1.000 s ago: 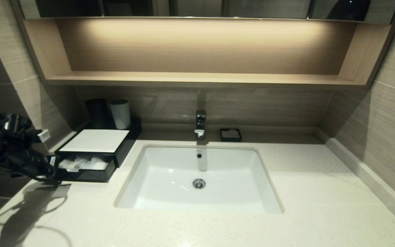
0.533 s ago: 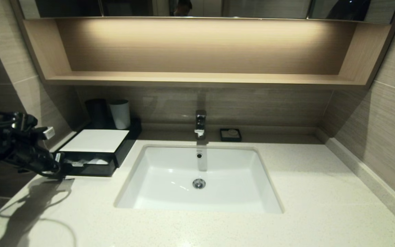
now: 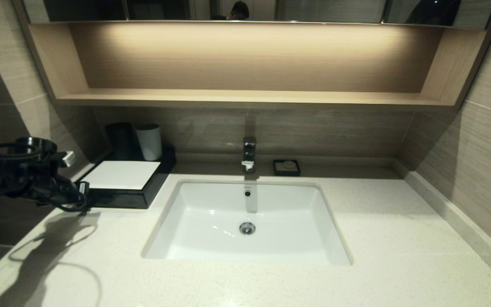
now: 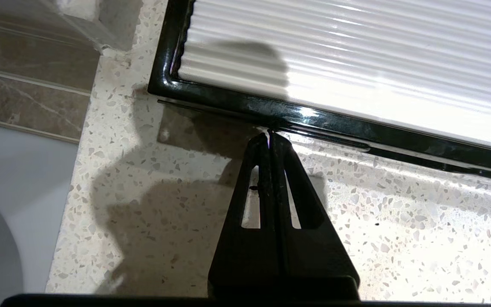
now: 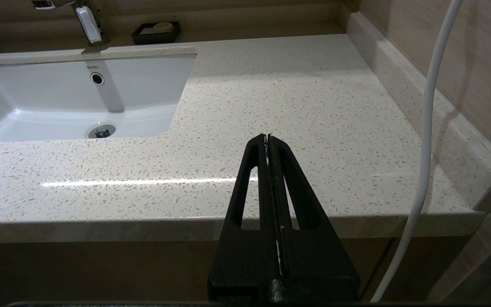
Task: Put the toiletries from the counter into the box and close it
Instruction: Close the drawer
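Left claw (image 4: 270,135) is closed, fingers pressed together with nothing between them, its tip touching the black front edge of the box (image 4: 296,123) at the left end of the bench (image 3: 377,238). In the head view the left claw (image 3: 84,187) sits against the front left corner of the box (image 3: 119,187), whose drawer front appears flush with the body; no toiletries are visible on the bench or anywhere else in these views, so they are judged to be inside.

Right claw (image 5: 268,137) is also closed and empty, parked off the front edge of the bench, well apart from the sink (image 5: 58,102).

Risk assessment from this position:

- Off-centre push. Contact is near one corner of the drawer front, not its middle. Further pressure here could rotate the box on the smooth stone instead of seating the drawer.
- Box travel. The box is light in appearance. Continued force may slide it back toward the black tumbler (image 3: 120,140) and the white tumbler (image 3: 149,140) standing just behind it, and could tip them.
- Tip slip. Glossy plastic and a narrow closed tip give little purchase; the tip could ride up onto the white top panel (image 4: 356,64) or drop to the bench.
- Incomplete closure. A thin seam under the frame cannot be confirmed as fully shut from the wrist view.
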Tool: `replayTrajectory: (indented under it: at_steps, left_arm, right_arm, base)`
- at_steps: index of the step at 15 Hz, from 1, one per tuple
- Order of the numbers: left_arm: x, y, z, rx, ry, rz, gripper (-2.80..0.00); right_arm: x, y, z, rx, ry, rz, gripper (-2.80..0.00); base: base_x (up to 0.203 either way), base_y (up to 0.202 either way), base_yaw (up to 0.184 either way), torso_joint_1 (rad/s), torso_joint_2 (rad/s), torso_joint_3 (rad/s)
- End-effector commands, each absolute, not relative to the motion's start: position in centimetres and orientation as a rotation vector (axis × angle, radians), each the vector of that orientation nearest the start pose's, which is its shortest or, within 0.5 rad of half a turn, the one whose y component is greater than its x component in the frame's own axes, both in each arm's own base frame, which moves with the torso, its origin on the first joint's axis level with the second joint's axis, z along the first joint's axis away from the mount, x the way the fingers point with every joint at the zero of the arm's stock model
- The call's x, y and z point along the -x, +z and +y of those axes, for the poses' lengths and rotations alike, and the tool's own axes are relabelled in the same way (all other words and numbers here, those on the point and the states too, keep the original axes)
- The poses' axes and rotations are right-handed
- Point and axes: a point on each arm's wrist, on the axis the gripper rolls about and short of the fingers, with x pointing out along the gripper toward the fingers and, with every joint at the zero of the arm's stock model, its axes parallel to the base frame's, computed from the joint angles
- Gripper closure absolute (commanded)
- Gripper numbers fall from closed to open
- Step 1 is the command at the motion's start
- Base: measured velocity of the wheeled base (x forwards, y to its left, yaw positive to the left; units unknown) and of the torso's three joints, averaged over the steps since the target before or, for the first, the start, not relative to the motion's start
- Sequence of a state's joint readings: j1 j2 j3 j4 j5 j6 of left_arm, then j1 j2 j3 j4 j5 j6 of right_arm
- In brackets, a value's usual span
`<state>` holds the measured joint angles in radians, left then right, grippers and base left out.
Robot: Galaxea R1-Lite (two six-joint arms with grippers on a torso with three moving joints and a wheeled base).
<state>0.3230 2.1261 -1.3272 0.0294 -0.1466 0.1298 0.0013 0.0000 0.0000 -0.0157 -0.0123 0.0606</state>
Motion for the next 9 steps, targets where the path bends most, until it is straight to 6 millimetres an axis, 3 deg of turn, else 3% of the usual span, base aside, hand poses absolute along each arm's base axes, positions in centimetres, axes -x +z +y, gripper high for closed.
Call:
replayTrajectory:
  at_steps: [1,6,9]
  left_arm:
    - [-38.6,10.3,12.6,0.071,0.112,0.815,0.00]
    - [-38.3,11.2,12.5,0.062,0.114,0.790,0.00]
    - [-36.2,14.1,11.8,0.055,0.117,0.743,0.00]
  right_arm:
    - [2.3,7.7,0.0,-0.061,-0.010,-0.017,0.00]
    - [2.3,7.7,0.0,-0.061,-0.010,-0.017,0.00]
    - [2.3,7.7,0.0,-0.061,-0.010,-0.017,0.00]
  base:
    - [0.000,0.000,0.000,0.000,0.00,0.000]
    - [0.000,0.000,0.000,0.000,0.00,0.000]
    - [0.000,0.000,0.000,0.000,0.00,0.000]
